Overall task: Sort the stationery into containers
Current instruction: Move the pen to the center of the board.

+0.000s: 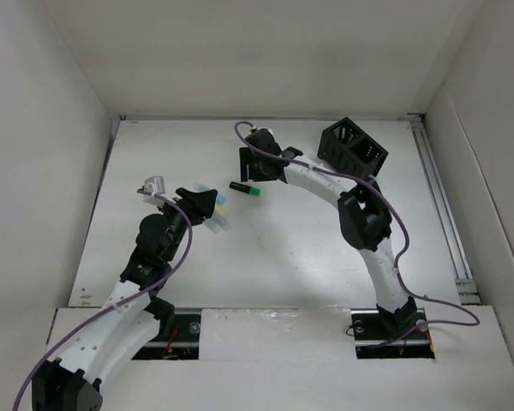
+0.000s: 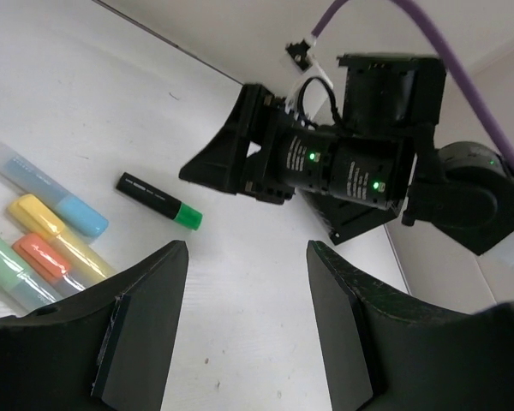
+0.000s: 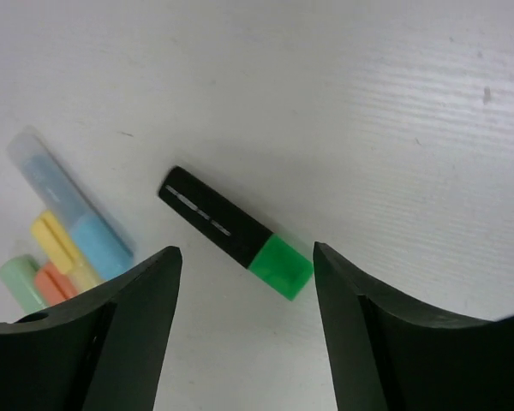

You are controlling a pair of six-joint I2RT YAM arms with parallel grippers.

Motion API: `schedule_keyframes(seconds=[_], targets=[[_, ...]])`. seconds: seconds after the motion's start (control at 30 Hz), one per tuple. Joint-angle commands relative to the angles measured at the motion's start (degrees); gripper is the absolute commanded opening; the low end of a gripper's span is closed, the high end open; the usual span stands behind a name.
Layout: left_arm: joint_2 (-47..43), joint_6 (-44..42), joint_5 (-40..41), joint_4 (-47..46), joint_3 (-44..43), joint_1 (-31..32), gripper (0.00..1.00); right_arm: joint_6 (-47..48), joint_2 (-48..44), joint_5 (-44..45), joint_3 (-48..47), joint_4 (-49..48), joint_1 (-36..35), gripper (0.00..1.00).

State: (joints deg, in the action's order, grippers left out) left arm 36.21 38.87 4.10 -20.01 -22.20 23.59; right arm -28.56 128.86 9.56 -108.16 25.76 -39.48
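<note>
Table [image 1: 283, 257], inspected from above and from both wrists.

1. Black marker [image 1: 247, 189] [image 3: 237, 233] with green cap: lying flat on the table, towards the middle of the far edge, held by nothing.
2. Right pincer [image 1: 261, 164] [image 3: 246, 253]: poised over this marker, fingers apart, clear of it on both sides.
3. Pastel markers [image 1: 216, 208] [image 2: 43, 248] (pale blue, yellow, orange, green): lying side by side, just left of the black marker.
4. Left pincer [image 2: 246, 248]: fingers apart, gripping nothing, beside the pastel group.
5. Mesh organizer [image 1: 353, 147]: near the far right corner, sitting tilted.
</note>
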Motion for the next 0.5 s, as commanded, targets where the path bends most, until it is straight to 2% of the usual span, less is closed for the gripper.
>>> schedule_keyframes(seconds=[0.0, 0.17, 0.33, 0.47], targets=[[-0.3, -0.1, -0.8, -2.8, -1.1, 0.2, 0.54, 4.8, 1.4, -3.3, -7.2, 1.7, -0.5, 0.7], [-0.3, -0.1, -0.8, -2.1, -1.1, 0.2, 0.54, 7.5, 9.1, -6.6, -18.9, 9.0, -0.5, 0.8], [-1.4, -0.1, 0.3, -1.6, -1.1, 0.2, 0.54, 9.4, 14.1, -9.9, -24.7, 11.4, -1.7, 0.92], [-1.4, -0.1, 0.3, -1.6, -1.1, 0.2, 0.54, 10.2, 16.9, -9.9, -27.7, 12.7, -2.3, 0.92]])
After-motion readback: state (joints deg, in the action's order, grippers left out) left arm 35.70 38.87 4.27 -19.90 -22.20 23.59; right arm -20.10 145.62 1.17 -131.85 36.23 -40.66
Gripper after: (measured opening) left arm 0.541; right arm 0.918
